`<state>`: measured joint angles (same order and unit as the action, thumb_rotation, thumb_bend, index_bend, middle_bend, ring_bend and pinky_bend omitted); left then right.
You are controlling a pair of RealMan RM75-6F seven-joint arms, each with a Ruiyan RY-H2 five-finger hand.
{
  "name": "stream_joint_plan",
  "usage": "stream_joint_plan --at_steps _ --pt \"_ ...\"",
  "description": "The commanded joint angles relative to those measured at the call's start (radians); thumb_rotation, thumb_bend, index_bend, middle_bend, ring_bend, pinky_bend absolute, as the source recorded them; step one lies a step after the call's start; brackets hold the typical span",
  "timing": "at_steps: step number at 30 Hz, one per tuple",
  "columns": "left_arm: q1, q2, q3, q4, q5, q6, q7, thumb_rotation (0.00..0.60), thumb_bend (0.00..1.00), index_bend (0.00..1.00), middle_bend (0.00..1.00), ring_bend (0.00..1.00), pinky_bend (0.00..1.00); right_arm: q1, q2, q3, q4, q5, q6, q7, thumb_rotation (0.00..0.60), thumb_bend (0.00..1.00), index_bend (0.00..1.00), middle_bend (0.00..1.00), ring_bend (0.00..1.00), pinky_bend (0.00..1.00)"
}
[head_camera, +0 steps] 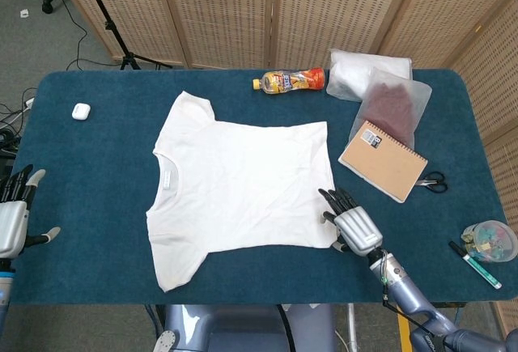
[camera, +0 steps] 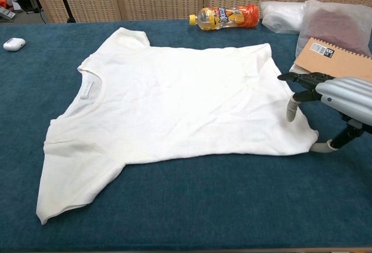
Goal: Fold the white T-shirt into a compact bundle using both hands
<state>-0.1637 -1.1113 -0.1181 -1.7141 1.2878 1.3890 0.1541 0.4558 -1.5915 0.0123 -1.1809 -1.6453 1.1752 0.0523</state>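
Note:
The white T-shirt (head_camera: 243,182) lies flat on the blue table (head_camera: 97,166), collar to the left and hem to the right; it also fills the chest view (camera: 174,102). My right hand (head_camera: 352,231) hovers at the hem's near corner with fingers spread. In the chest view the right hand (camera: 340,99) has one fingertip down on the hem edge and the thumb beside the corner, and it grips nothing. My left hand (head_camera: 12,222) stays at the table's left edge, fingers apart and empty, far from the shirt. The chest view does not show it.
An orange drink bottle (head_camera: 290,82) lies behind the shirt. A brown spiral notebook (head_camera: 382,160), plastic bags (head_camera: 368,69), scissors (head_camera: 433,181), a marker (head_camera: 476,265) and a small container (head_camera: 490,240) are on the right. A white earbud case (head_camera: 80,111) sits at the far left.

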Motion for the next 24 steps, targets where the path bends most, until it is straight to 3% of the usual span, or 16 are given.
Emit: stream_joint_plan --at_steps 1,5,10,14,17,20,22,24 --pt "-0.002 -0.002 0.000 0.001 -0.002 -0.002 0.003 0.600 0.00 0.00 0.00 0.00 0.00 0.004 0.000 -0.010 0.011 -0.008 0.003 0.015 0.600 0.31 0.44 0.00 0.00 0.00" --pt "-0.004 -0.007 0.001 0.002 -0.006 -0.005 0.012 0.600 0.00 0.00 0.00 0.00 0.00 0.007 -0.010 -0.028 0.034 -0.025 0.013 0.056 0.600 0.43 0.47 0.00 0.00 0.00" --pt "-0.009 -0.013 0.011 0.001 0.008 -0.016 0.012 0.600 0.00 0.00 0.00 0.00 0.00 0.010 -0.037 -0.045 0.081 -0.055 0.047 0.106 0.600 0.51 0.52 0.00 0.00 0.00" --pt "-0.013 -0.013 0.029 0.009 0.047 -0.030 -0.025 0.600 0.00 0.00 0.00 0.00 0.00 0.011 -0.050 -0.048 0.108 -0.061 0.065 0.128 0.600 0.52 0.56 0.02 0.00 0.00" --pt "-0.027 -0.026 0.063 0.043 0.149 -0.044 -0.103 0.600 0.01 0.00 0.00 0.00 0.00 0.013 -0.054 -0.051 0.120 -0.061 0.068 0.137 0.600 0.52 0.58 0.02 0.00 0.00" --pt "-0.039 -0.059 0.097 0.100 0.255 -0.035 -0.176 0.600 0.03 0.10 0.00 0.00 0.00 0.014 -0.056 -0.053 0.122 -0.060 0.071 0.138 0.600 0.52 0.59 0.02 0.00 0.00" --pt "-0.050 -0.094 0.126 0.153 0.333 -0.027 -0.201 0.600 0.06 0.24 0.00 0.00 0.00 0.015 -0.055 -0.054 0.120 -0.058 0.072 0.138 0.600 0.52 0.59 0.02 0.00 0.00" --pt "-0.063 -0.131 0.152 0.213 0.403 -0.019 -0.220 0.600 0.08 0.30 0.00 0.00 0.00 0.016 -0.054 -0.054 0.118 -0.056 0.071 0.137 0.600 0.52 0.59 0.02 0.00 0.00"
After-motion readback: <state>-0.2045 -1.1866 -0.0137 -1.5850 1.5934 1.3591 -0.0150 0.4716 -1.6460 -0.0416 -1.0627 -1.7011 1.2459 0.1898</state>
